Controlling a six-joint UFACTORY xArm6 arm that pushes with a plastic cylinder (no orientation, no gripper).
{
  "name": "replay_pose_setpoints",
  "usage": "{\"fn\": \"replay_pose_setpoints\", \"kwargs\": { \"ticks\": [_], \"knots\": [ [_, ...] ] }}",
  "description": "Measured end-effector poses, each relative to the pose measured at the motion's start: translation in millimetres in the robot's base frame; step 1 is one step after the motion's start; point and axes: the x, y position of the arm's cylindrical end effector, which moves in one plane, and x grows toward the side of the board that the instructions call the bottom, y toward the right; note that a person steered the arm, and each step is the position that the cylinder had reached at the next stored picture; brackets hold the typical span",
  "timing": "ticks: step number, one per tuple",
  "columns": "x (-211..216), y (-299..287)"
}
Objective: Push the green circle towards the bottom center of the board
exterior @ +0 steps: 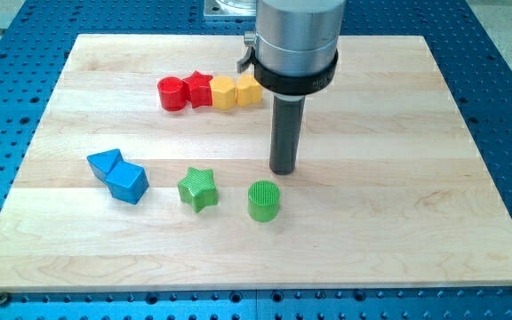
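The green circle (263, 201) is a short ribbed cylinder standing on the wooden board (398, 231), a little below the board's middle. My tip (282, 171) rests just above it and slightly to its right, with a small gap between them. The dark rod rises from the tip to the grey arm body at the view's top. A green star (197, 188) lies to the left of the green circle.
A row of a red cylinder (172, 92), a red star (199, 88), a yellow hexagon (223, 92) and a yellow block (248, 89) sits at the upper middle. Two blue blocks (118, 174) touch each other at the left.
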Motion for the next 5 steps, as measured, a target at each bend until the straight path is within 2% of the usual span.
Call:
{"fn": "replay_pose_setpoints", "kwargs": {
  "ticks": [1, 3, 5],
  "knots": [
    [17.3, -10.8],
    [95.7, -17.5],
    [82.7, -17.7]
  ]
}}
